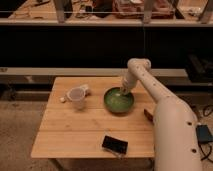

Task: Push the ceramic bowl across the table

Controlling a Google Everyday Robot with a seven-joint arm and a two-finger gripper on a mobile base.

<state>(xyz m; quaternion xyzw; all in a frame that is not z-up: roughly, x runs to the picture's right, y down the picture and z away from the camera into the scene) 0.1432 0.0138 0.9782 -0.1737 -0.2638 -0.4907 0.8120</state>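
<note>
Table carries cup, packet, bowl under jaws.

Green ceramic bowl on a pale bamboo-coloured, wide-planked worktop.
Bowl glossy, paler inside, darker at the rim; cup translucent whitish; flat slab black; the cream-white gripper is at the bowl's far rim.
</note>
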